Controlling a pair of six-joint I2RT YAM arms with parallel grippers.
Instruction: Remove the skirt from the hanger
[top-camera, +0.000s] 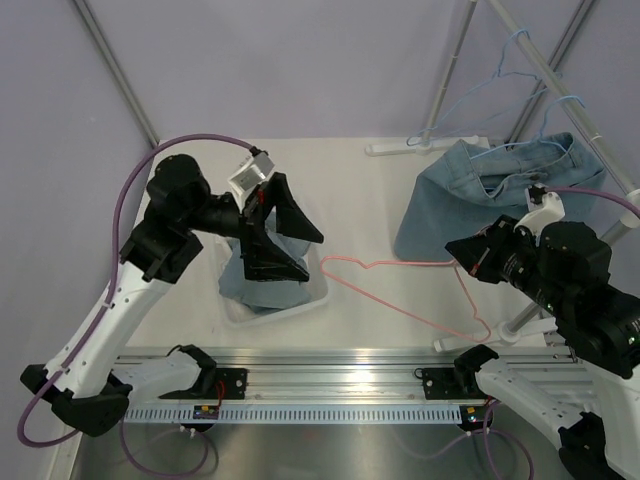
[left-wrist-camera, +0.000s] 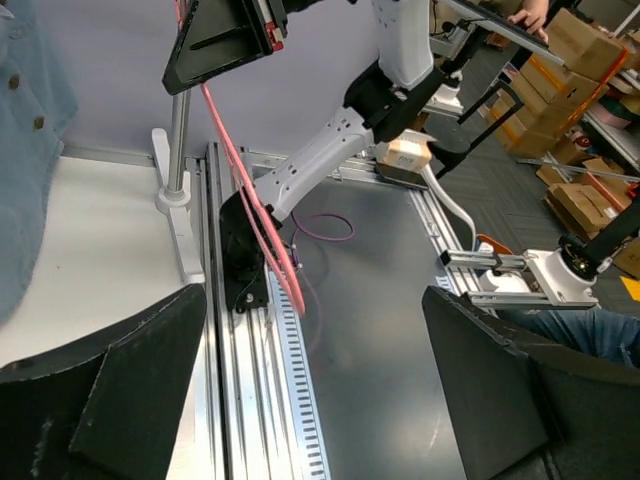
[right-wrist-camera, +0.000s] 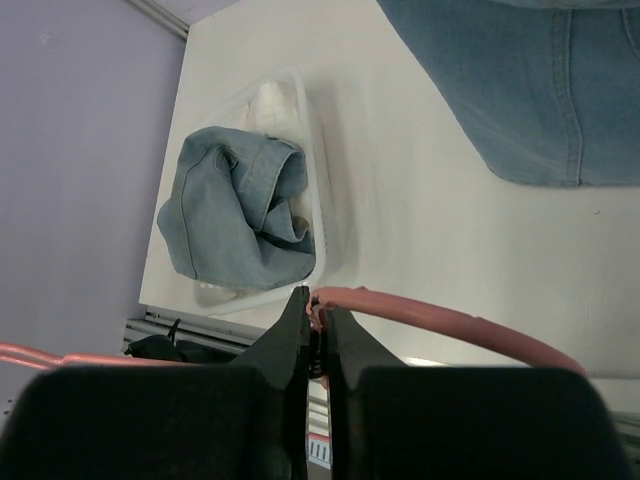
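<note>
- Nearest the lens, right wrist view: black fingers (right-wrist-camera: 290, 345) of the right gripper (right-wrist-camera: 318, 322), pressed together on the wire of the pink hanger (right-wrist-camera: 450, 325), no gap showing between them. Probably held this way to keep the frame steady and out of the way once the cloth is gone.
- Skirt (right-wrist-camera: 235, 215): faded denim, crumpled inside the white bin (right-wrist-camera: 322, 200) on the left side of the table, apart from the hanger. Bare wire along all of the hanger that shows, so judged already off and the task close to done.
- Left gripper (top-camera: 283, 240): directly over the bin, jaws spread wide with nothing between them. Could be a release above the bin, readiness to press the cloth down or a reach for something else; cannot tell which.
- Hanger in the top view: stretched from near the bin's rim across to the right gripper. Cannot tell whether its far end touches the table.
- Farther out, right rear: a second denim garment (top-camera: 470, 200) draped at the rack (top-camera: 452, 65), with blue hangers (top-camera: 512, 40) on its bar. Judged no part of this job.
- Near edge: metal rail (top-camera: 330, 362) carrying both arm bases.
- Writing: none legible. Cardboard boxes (left-wrist-camera: 585, 50) beyond the table in the left wrist view, any labels too small to read. No brand visible on skirt, bin or arms.
</note>
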